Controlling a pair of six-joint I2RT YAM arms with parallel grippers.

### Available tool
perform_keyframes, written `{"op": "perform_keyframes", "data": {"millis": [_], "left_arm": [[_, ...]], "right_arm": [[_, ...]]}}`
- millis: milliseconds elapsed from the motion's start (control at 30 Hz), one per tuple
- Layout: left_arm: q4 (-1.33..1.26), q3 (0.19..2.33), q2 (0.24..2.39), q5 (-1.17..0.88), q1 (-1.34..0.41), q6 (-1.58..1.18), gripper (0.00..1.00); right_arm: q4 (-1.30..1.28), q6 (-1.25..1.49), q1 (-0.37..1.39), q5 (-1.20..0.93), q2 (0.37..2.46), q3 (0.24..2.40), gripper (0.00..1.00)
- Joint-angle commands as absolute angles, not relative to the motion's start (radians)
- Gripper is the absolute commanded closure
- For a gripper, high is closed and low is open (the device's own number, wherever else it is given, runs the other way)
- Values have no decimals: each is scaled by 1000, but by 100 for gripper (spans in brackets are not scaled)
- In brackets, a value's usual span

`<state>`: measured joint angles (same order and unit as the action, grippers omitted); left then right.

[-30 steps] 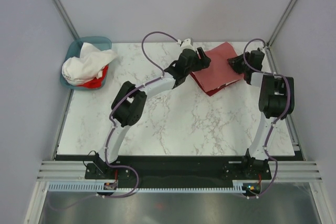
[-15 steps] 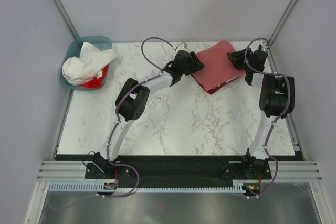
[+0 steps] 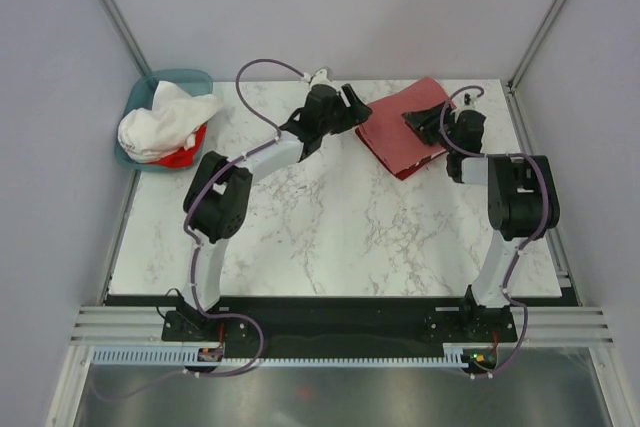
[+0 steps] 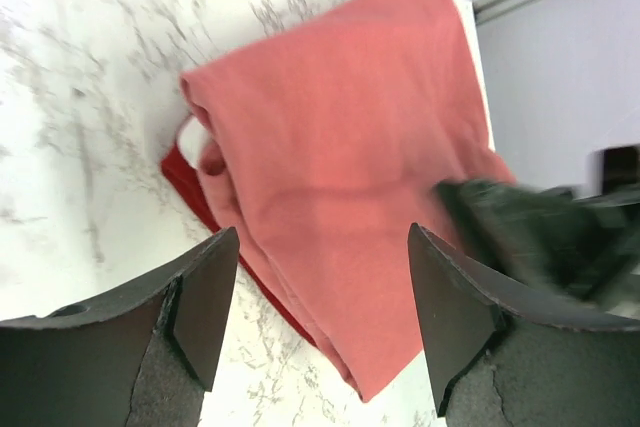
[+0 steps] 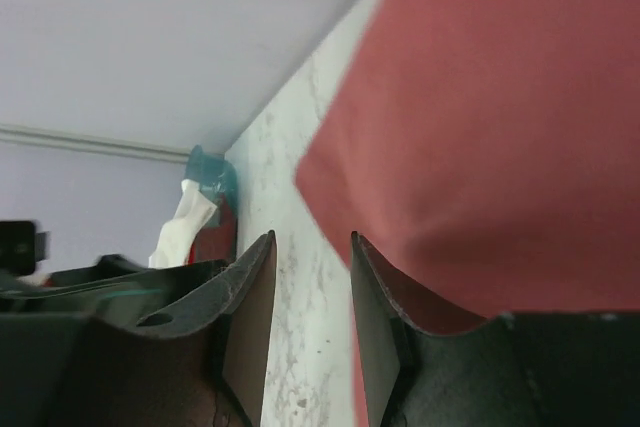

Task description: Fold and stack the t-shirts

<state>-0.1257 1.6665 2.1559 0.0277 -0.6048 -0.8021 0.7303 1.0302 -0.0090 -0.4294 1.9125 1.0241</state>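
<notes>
A folded salmon-red t-shirt (image 3: 408, 115) lies at the back right of the table, on top of a darker red one whose edge (image 3: 403, 171) shows beneath it. My left gripper (image 3: 354, 113) hovers just off the stack's left edge, open; in the left wrist view the salmon shirt (image 4: 340, 167) fills the space beyond the open left gripper (image 4: 320, 287). My right gripper (image 3: 414, 120) is low over the shirt from the right. In its wrist view the right gripper (image 5: 310, 292) is open, with bare marble in the gap and the shirt (image 5: 500, 117) beside the right finger.
A teal basket (image 3: 190, 78) at the back left corner holds a white t-shirt (image 3: 165, 119) and a bright red one (image 3: 184, 156). The marble table (image 3: 330, 227) ends at grey walls behind and to both sides. The basket (image 5: 210, 169) also shows far off in the right wrist view.
The left gripper slid left, off the shirt to its left edge, and its elbow swung left. The right gripper moved left from the shirt's right edge to over the shirt.
</notes>
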Motion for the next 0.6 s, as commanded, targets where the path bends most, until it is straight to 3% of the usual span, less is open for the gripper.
{"op": "perform_keyframes", "data": {"millis": [0,167,300,400,467,500,567], "left_arm": [[-163,1591,2037,3,-548,-811,24],[-170,1525,1984,-26,-528,-838,23],[-169,1490,1942,-40,-529,-824,20],[-172,1424,1884,-38,-529,-807,13],[-190,1366,1824,-31,-528,-804,9],[-219,1298,1803,-15,-528,-802,7],[-227,1234,1761,-6,-528,-817,4]], "right_arm": [[896,1126,-26,-437,2046,968,57],[933,1141,-26,-437,2175,1020,56],[835,1085,-17,-446,2088,1040,52],[708,956,-8,-408,1941,1039,40],[568,889,26,-374,1826,1025,19],[460,834,34,-320,1786,1019,2],[401,786,51,-293,1687,988,2]]}}
